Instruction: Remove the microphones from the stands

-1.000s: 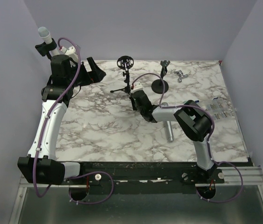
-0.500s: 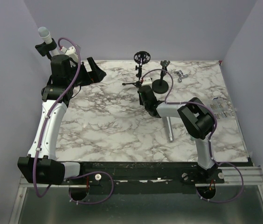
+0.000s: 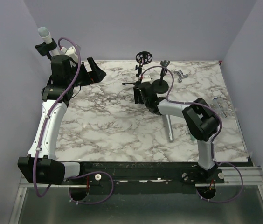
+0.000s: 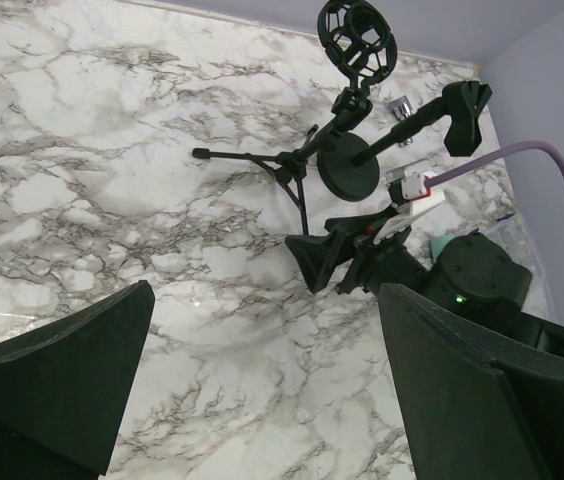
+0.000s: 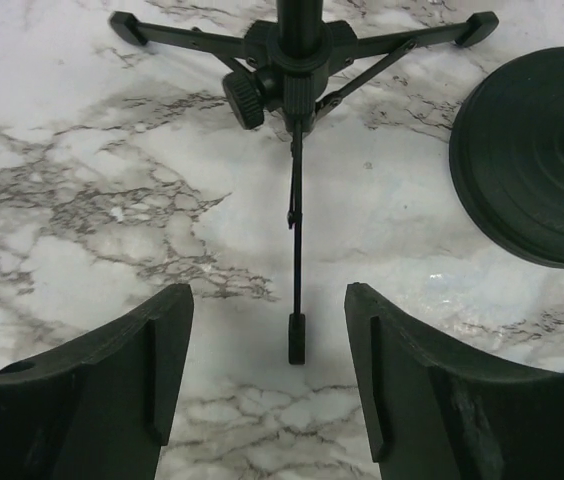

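The right fingers (image 5: pixel 132 400) stood apart, empty, just below the stand (image 5: pixel 297 55). The left fingers (image 3: pixel 94 71) gaped wide, upper left; the mic (image 3: pixel 169 129) lay on the desk (image 3: pixel 99 130).

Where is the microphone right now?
In the overhead view the microphone lies flat on the marble table, right of centre, close under the right arm and nearer the robot than the tripod stand.

White-and-black arms (image 3: pixel 47 126), purple cables (image 4: pixel 522 152), black wedge pincer fingers (image 5: pixel 112 390).
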You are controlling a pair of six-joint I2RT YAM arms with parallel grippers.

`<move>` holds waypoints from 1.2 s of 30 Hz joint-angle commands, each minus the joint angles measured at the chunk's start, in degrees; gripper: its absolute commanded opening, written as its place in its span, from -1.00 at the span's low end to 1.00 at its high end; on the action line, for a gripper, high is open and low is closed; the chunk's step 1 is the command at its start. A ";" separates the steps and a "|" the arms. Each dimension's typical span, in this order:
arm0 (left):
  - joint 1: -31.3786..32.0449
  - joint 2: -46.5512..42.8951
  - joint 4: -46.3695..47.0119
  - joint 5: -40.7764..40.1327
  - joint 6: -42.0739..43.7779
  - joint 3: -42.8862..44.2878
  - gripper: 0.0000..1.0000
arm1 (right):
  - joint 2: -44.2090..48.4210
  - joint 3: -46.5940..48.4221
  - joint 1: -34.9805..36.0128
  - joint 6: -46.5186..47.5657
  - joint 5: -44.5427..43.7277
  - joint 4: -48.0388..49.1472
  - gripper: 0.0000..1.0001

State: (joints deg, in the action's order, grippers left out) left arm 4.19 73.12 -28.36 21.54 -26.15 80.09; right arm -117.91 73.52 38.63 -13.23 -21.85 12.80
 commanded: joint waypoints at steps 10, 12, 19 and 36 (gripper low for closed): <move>0.79 0.99 2.08 -4.03 2.61 -2.29 0.98 | 35.38 -20.64 1.36 -1.82 16.89 -3.51 0.78; 1.26 1.03 3.38 -4.75 2.84 -3.54 0.98 | 41.29 -25.34 1.28 -4.26 15.35 -2.43 0.86; 2.52 -0.09 8.49 -9.98 6.61 -8.16 0.97 | 55.22 -40.26 1.27 -8.67 15.37 2.45 0.88; -18.14 -2.09 5.96 -11.77 8.48 0.14 0.98 | 63.77 -44.25 1.80 -11.25 20.35 4.22 0.98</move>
State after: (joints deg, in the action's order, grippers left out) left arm -8.23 69.60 -23.99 4.91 -15.88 76.71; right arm -55.66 30.63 39.81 -22.92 -4.95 14.70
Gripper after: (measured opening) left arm 0.982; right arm 0.984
